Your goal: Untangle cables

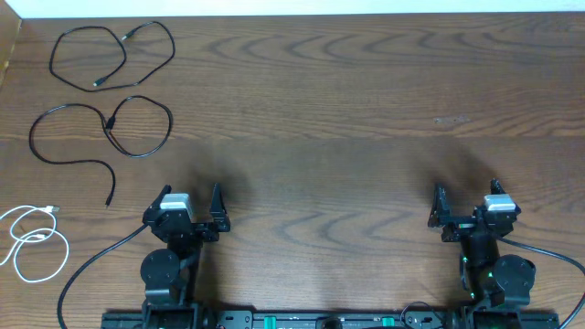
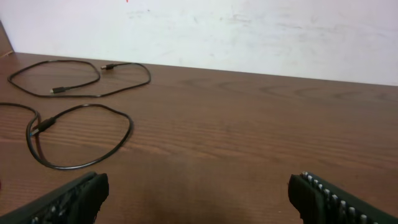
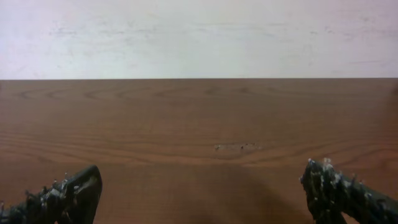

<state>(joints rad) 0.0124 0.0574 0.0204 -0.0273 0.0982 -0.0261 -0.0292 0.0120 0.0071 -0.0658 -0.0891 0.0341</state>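
Parking left gripper (image 1: 190, 194) at seven o'clock, right gripper (image 1: 466, 190) at five, both spread wide, gripping nothing; leaving far black cable (image 1: 172, 47) at eleven, near black cable (image 1: 170, 123) at ten, white cable (image 1: 67, 249) at eight, each lying separate, seemingly because already untangled.

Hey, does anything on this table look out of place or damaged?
Nothing really stands out. The far thin black cord, the nearer thin black cord and the thin white cord lie apart in loose loops, none knotted together. The only blemish is a faint pale scuff on the brown wooden table.
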